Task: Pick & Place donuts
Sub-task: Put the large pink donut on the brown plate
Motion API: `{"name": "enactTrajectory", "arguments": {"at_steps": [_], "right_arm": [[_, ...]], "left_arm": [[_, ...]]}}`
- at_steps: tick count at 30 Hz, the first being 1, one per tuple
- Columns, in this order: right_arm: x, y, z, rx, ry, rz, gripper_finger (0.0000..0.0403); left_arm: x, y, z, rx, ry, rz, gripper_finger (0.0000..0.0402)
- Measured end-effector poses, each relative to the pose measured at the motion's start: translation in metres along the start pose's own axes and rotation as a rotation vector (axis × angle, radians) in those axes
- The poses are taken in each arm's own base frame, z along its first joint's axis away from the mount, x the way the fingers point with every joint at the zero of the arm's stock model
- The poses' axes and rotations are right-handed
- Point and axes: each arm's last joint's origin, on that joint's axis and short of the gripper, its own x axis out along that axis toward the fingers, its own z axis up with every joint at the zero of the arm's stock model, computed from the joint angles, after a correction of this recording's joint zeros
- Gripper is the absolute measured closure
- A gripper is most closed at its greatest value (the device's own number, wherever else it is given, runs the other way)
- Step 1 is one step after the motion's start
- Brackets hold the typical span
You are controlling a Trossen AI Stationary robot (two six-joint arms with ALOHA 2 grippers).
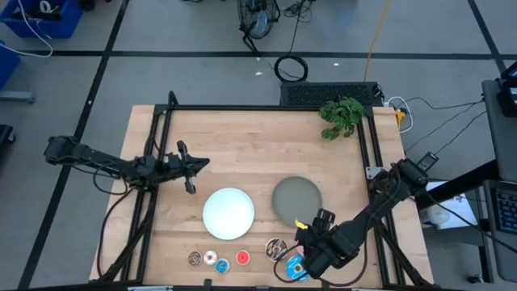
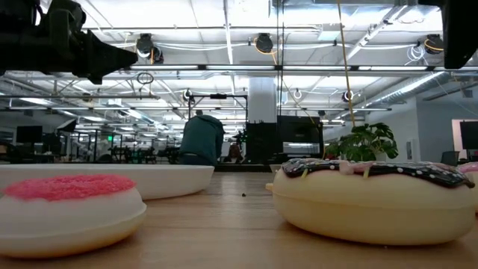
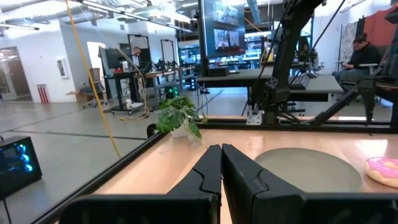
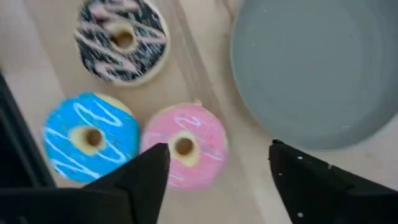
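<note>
Right wrist view places the right gripper [image 4: 217,165] directly above the pink donut [image 4: 184,144], its two dark fingers spread wide so that the ring sits in the gap between them; this straddling pose reads as the approach to a pick, with nothing yet clasped. Just beside the pink donut lie the blue donut [image 4: 91,137] and the chocolate donut [image 4: 122,38] with pale drizzle, the three clustered at the front edge of the bench [image 1: 242,137], near enough to the grey plate [image 4: 317,68] that a short carry would likely deliver each one. High view shows the same gripper low at the front right, with four mini donuts in a row further left: a brown one [image 1: 195,259], a white one [image 1: 210,259], a blue one and a red one [image 1: 242,258], all in front of the white plate [image 1: 229,213]. Beyond, the left gripper [image 3: 221,168] waits over the left-centre of the bench, fingers pressed together and empty, clear of the working area. A small potted plant [image 1: 341,115] stands at the far right corner
</note>
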Motion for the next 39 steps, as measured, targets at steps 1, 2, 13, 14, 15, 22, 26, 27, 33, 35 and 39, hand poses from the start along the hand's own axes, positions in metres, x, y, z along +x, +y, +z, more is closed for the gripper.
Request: {"name": "enactTrajectory", "arguments": {"at_steps": [1, 2, 13, 14, 15, 22, 26, 27, 33, 35, 39], "right_arm": [[0.001, 0.0, 0.0, 0.015, -0.009, -0.001, 0.0134], [0.002, 0.0, -0.001, 0.028, -0.009, -0.003, 0.013], [0.036, -0.005, -0.014, 0.087, 0.088, 0.006, 0.0141], [0.038, -0.006, -0.015, 0.086, 0.09, 0.001, 0.0141], [0.04, -0.006, -0.016, 0.088, 0.093, -0.005, 0.0142], [0.056, -0.011, -0.024, 0.103, 0.101, -0.027, 0.0143], [0.065, -0.013, -0.028, 0.101, 0.101, -0.022, 0.0145], [0.068, -0.014, -0.028, 0.101, 0.108, -0.013, 0.0146], [0.083, -0.015, -0.029, 0.086, 0.121, 0.054, 0.0147], [0.087, -0.016, -0.03, 0.084, 0.118, 0.06, 0.0148], [0.098, -0.021, -0.035, 0.095, 0.116, 0.066, 0.0151]], "left_arm": [[0.0, 0.0, 0.0, 0.0, 0.001, 0.0, 0.0385], [0.0, 0.0, 0.0, 0.0, 0.002, 0.0, 0.0385], [0.0, 0.0, 0.0, -0.002, 0.003, -0.001, 0.0385], [0.0, 0.0, 0.0, -0.007, 0.003, -0.001, 0.0385], [0.0, 0.0, 0.0, -0.012, 0.004, 0.0, 0.0385], [0.0, 0.0, -0.002, -0.033, 0.017, -0.002, 0.0385], [0.0, 0.0, -0.004, -0.028, 0.036, -0.004, 0.0385], [0.0, 0.0, -0.004, -0.029, 0.037, -0.003, 0.0385], [0.0, 0.0, -0.004, -0.032, 0.039, -0.004, 0.0385], [0.0, 0.0, -0.004, -0.032, 0.039, -0.004, 0.0385], [0.0, 0.0, -0.004, -0.032, 0.038, -0.004, 0.0385]]}}
